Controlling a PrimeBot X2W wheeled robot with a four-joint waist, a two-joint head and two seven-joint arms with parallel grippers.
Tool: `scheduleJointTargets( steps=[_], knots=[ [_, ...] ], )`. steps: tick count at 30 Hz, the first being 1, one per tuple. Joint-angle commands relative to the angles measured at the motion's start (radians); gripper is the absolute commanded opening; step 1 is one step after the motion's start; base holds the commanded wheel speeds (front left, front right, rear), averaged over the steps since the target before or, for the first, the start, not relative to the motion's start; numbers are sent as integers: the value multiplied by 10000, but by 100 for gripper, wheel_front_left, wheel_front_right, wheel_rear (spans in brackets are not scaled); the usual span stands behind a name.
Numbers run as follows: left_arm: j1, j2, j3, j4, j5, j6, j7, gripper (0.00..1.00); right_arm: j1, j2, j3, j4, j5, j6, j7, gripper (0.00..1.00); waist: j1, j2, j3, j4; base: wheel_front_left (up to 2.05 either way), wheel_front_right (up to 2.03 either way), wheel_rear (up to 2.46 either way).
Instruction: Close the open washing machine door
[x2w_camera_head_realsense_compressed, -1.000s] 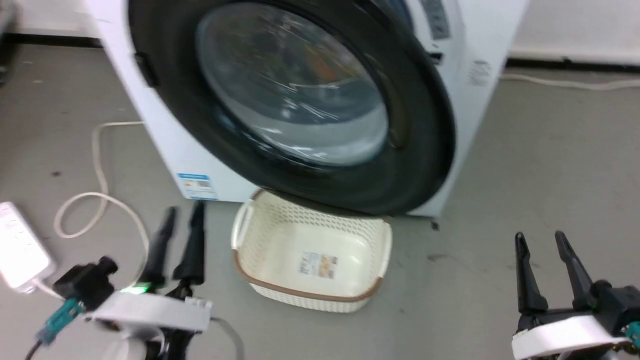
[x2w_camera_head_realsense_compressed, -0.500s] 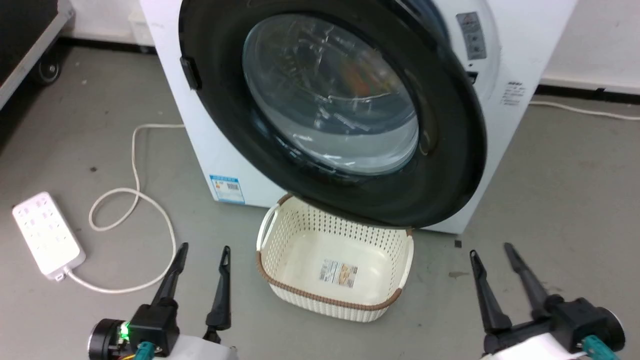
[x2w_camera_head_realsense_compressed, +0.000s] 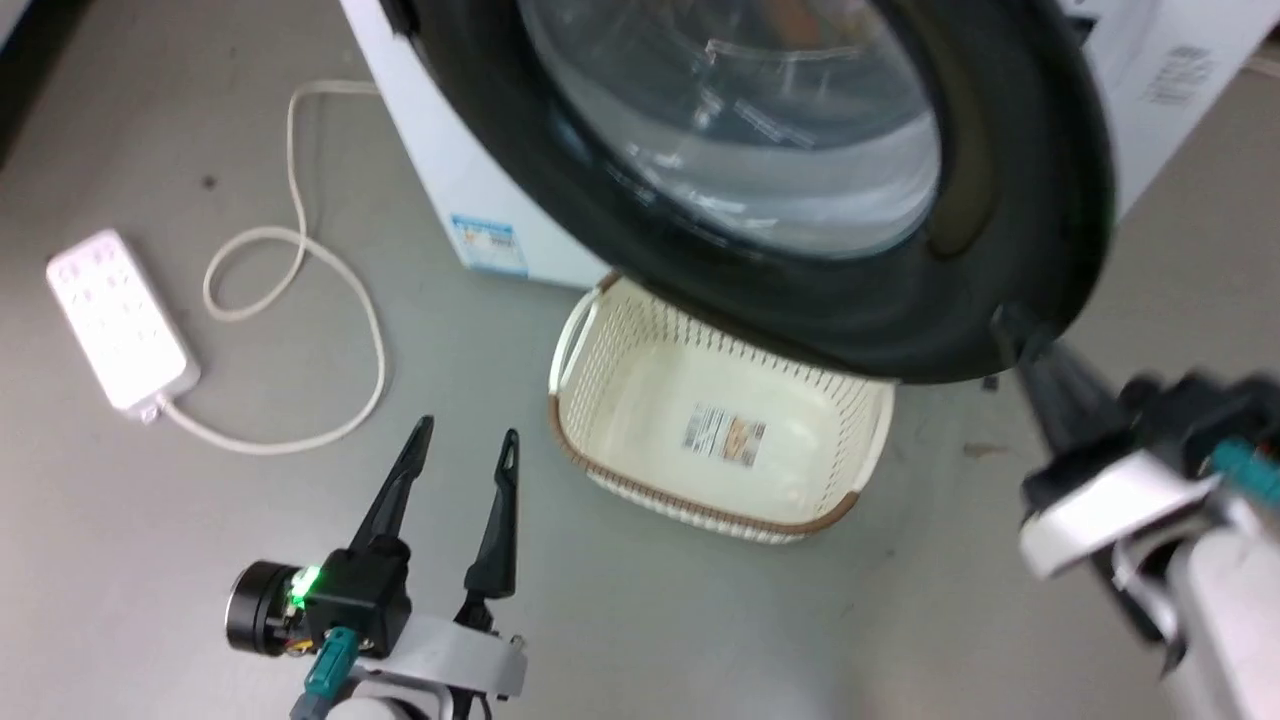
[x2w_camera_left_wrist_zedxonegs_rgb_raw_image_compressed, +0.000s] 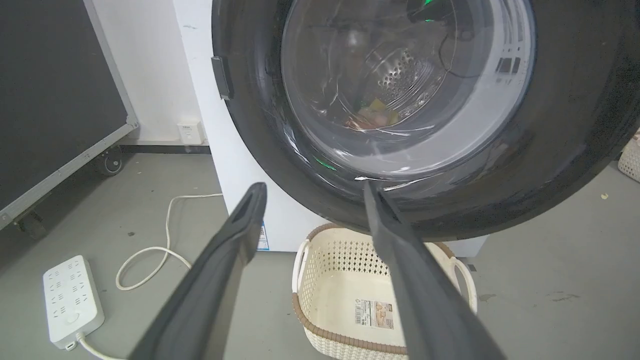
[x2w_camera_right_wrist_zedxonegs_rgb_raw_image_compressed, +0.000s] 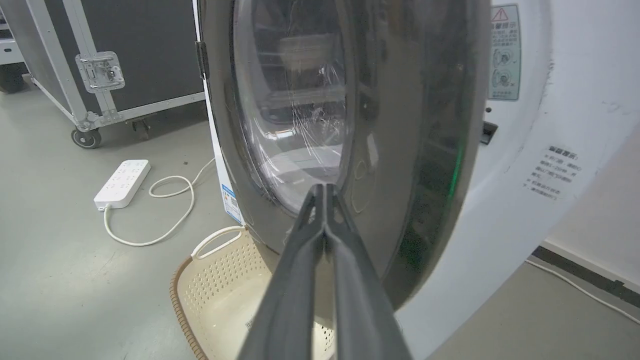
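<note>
Big white front-loading washing machine runs off the top of the head view. Its large round black-rimmed door with the bulging clear glass window is part open. The hinge is at frame left and the free edge at frame right. Right wrist view shows a gap between that edge and the white front, with the latch slot uncovered. So it's not closed yet; I'd call this the start of the push.

Black flight case with metal edging on castors is upper left of the right wrist view, well apart from the door.

Cream perforated plastic basket with brown rim sits on the floor under the door's lower rim, centre of the head view. It's lower than the door, so probably no clash with the swing.

Right tool: fingers pressed together with nothing between them, which reads as a stiff pusher, not a grab. The tips are at the door's outer face, away from the hinge, where leverage is best. Can't tell if they touch it or sit just short.

Left tool: lower left of the head view, fingers spread wide and empty, low and apart from the door. Likely parked out of the way.

White power strip and its looped cream cable are at frame left, off the swing path.

Risk: closed tips skating on the glossy curve, so push on the rim, not the glass.
</note>
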Motion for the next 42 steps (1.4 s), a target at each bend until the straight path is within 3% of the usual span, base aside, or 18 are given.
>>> scheduleJointTargets(
  steps=[1, 9, 18, 26, 34, 35, 36, 42],
  knots=[
    [-172, -51, -24, -29, 13, 13, -43, 100, -264, -131, 27, 118, 114, -7, 27, 0, -2, -1, 463, 271, 0, 0, 0],
    [-716, -147, -248, -150, -106, 159, -43, 100, -2550, -1194, -127, 1789, 943, -7, 353, 0, -2, -1, 1208, 668, 0, 0, 0],
    [-1107, -176, -440, -347, -212, 313, -43, 100, -4921, -1781, -485, 3416, 1107, -7, 555, 0, -2, -1, 1875, 872, 0, 0, 0],
    [-1304, -181, -531, -376, -323, 458, -43, 100, -6111, -1767, -895, 4627, 1009, -7, 330, 0, -2, -1, 2063, 872, 0, 0, 0],
    [-1193, -182, -453, -225, -382, 518, -43, 100, -5738, -1415, -686, 5248, 1064, -7, -319, 0, -2, -1, 1364, 621, 0, 0, 0],
    [-1165, -182, -421, -200, -393, 510, -43, 100, -5583, -1361, -636, 5239, 1091, -7, -426, 23, -2, -1, 1181, 571, 0, 0, 0],
    [-1125, -182, -387, -170, -396, 493, -43, 100, -5399, -1311, -600, 5196, 1120, -7, -525, 100, -2, -1, 1010, 521, 0, 0, 0],
    [-626, -182, -80, 240, -587, 310, -43, 100, -3510, -783, -887, 4416, 1276, -7, -854, 100, -2, -1, -359, 61, 0, 0, 0]
  ],
)
